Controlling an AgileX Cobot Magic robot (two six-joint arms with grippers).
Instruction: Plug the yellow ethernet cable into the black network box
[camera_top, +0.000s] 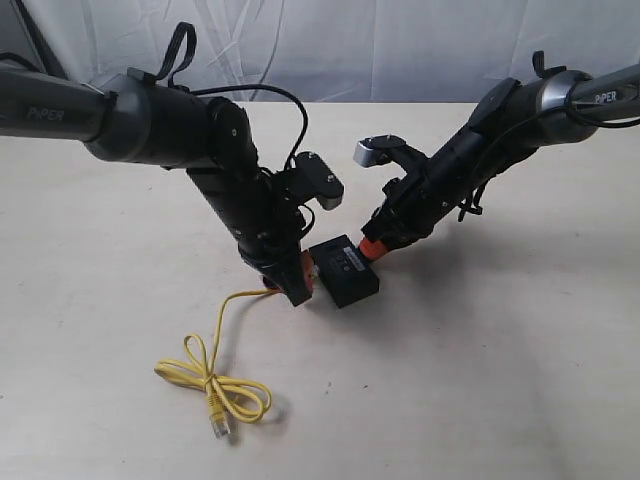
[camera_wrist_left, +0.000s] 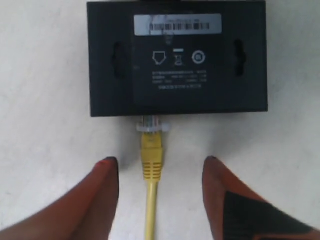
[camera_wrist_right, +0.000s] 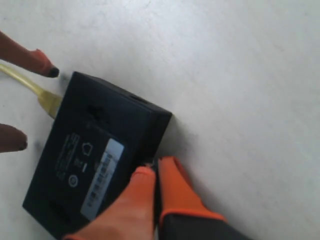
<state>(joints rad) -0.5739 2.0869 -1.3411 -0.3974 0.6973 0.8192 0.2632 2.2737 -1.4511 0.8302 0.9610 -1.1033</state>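
The black network box (camera_top: 345, 270) lies flat on the table with its pale label strip up, and it also shows in the left wrist view (camera_wrist_left: 177, 57) and the right wrist view (camera_wrist_right: 95, 155). The yellow ethernet cable (camera_top: 215, 385) has one clear plug (camera_wrist_left: 151, 125) seated in the box's side port. Its knotted loop and free plug (camera_top: 220, 425) lie nearer the front. My left gripper (camera_wrist_left: 160, 167) is open and straddles the cable just behind the plug without touching it. My right gripper (camera_wrist_right: 155, 172) is shut, its tips against the opposite side of the box.
The pale tabletop (camera_top: 500, 350) stretches around the box. A grey curtain (camera_top: 400, 40) hangs behind the table's back edge. Both dark arms lean in over the middle, with the left arm (camera_top: 230, 190) over the cable's run.
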